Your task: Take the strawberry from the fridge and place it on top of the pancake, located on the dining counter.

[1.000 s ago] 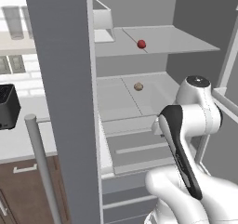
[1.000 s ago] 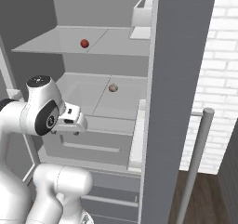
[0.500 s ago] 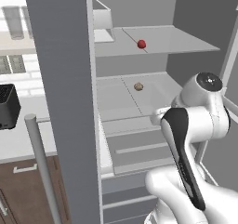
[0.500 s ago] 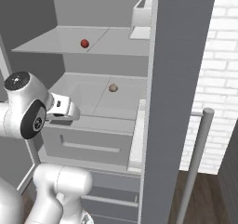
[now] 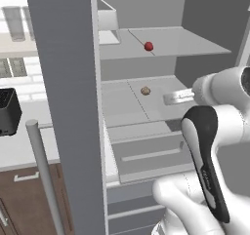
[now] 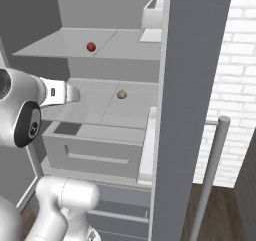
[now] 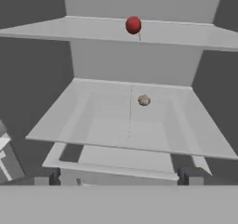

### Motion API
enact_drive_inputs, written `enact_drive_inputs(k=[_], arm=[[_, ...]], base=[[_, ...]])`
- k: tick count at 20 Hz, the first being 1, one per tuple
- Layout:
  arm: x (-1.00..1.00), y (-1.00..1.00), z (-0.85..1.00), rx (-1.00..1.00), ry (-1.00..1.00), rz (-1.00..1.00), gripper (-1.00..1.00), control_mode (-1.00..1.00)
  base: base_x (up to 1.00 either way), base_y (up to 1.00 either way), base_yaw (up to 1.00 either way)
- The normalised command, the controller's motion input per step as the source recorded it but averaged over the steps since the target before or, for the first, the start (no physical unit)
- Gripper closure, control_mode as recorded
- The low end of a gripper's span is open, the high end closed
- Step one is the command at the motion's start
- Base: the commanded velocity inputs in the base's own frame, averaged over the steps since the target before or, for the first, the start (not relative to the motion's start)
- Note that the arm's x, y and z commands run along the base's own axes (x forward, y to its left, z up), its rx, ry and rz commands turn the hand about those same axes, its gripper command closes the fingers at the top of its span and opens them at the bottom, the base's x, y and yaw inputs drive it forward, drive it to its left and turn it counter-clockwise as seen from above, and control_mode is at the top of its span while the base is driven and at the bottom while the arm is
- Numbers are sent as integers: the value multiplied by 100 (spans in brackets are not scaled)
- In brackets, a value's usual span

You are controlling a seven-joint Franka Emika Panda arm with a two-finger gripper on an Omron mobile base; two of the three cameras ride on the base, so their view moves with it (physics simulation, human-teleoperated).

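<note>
Here, read from left to right:
Worktop side: a black appliance [image 5: 9,110] sits on the white worktop [image 5: 29,146] over brown cabinets, beside the open fridge door [image 5: 68,107] and its long handle [image 5: 45,175].
Fridge [image 5: 146,14]: open, with pale shelves and a drawer [image 5: 146,153] pulled partly out below them.
Door bin: a white bin [image 6: 152,12] sits high on the door.
Strawberry [image 5: 148,46]: rests alone on the upper shelf [image 7: 186,35], clear of the arm; also seen at [image 6: 91,46] and [image 7: 133,25].
Brownish lump [image 5: 145,90]: lies on the middle shelf [image 7: 93,121], below the strawberry.
Gripper [image 7: 121,176]: in front of the middle shelf, well apart from the strawberry; fingertips [image 7: 188,176] stand wide apart, jaws parted, nothing between them.
Brick wall [image 6: 235,60]: white, right of the door.
</note>
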Motion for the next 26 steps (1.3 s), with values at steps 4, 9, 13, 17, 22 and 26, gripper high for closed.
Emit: enact_drive_inputs(k=[4, 9, 13, 17, 22, 26], arm=[[1, -4, 100, 0, -5, 0, -100, -100], [23, 0, 88, -3, -1, 0, -100, -100], [40, 16, 41, -7, -13, 0, -100, -100], [49, 11, 1, -11, -3, -8, -100, -100], [96, -18, -18, -1, -1, -1, -100, -100], [71, -20, -1, 10, 7, -10, -100, -100]], base=[[0, 0, 0], [0, 0, 0], [0, 0, 0], [0, 0, 0], [0, 0, 0], [0, 0, 0]])
